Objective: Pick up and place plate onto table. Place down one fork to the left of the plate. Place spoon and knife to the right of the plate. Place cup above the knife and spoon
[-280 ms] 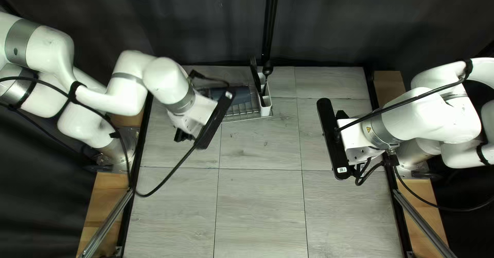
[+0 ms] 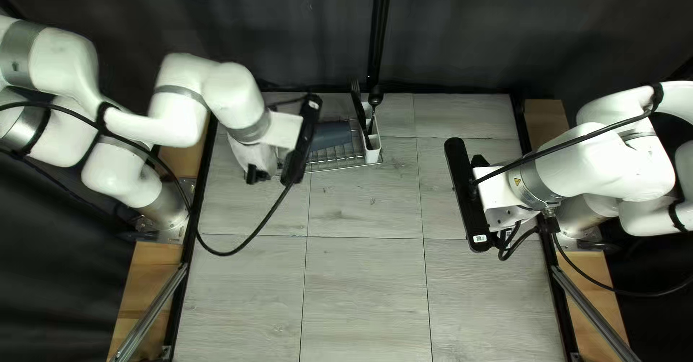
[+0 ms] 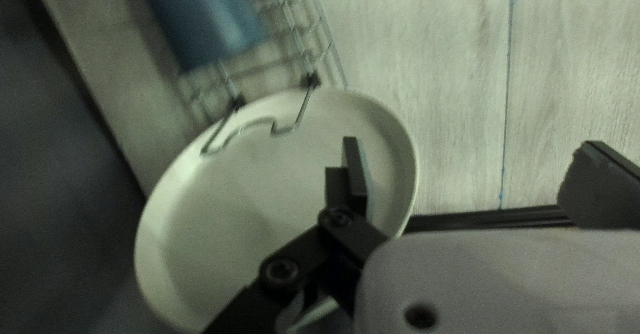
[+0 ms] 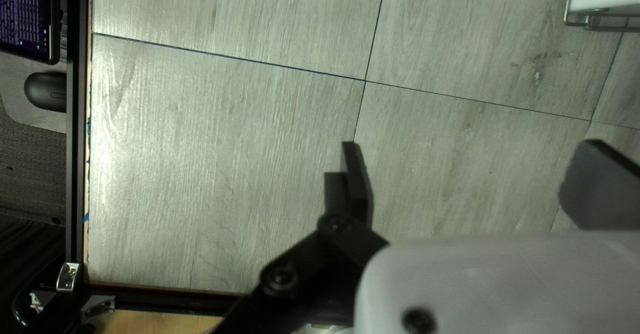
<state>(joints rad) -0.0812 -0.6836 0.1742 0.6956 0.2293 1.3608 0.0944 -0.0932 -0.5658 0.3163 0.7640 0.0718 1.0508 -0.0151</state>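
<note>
Beyond the tabletop's (image 2: pixel 364 297) near edge, in the right wrist view, a black mouse (image 4: pixel 47 91) and a lit screen (image 4: pixel 25 14) sit outside the dark frame rail (image 4: pixel 78 141).

The right gripper (image 2: pixel 499 205) is above the tabletop by its right edge, roughly halfway between the near and far corners. Its 2 fingers are spread wide, with bare tabletop under them and nothing held.

The left gripper (image 2: pixel 254 163) is over the tabletop's left side, toward the far left corner. Its 2 fingers are wide apart too, and it has hold of nothing. In the left wrist view, 1 finger overlaps the face of the plate (image 3: pixel 233 201) and the other is past the plate's rim, over the tabletop.

The plate is pale and round, at the left end of a wire dish rack (image 2: pixel 338 163), with a bent wire of the rack crossing its face. The rack is near the tabletop's far edge, mostly left of that edge's middle. A blue-grey cup (image 2: pixel 330 134) lies on its side on the rack.

At the rack's right end, a white cutlery holder (image 2: pixel 373 155) carries 1 fork (image 2: pixel 356 89) and 1 spoon (image 2: pixel 375 98), heads up. Past the far edge is a dark curtain (image 2: pixel 469 30).
</note>
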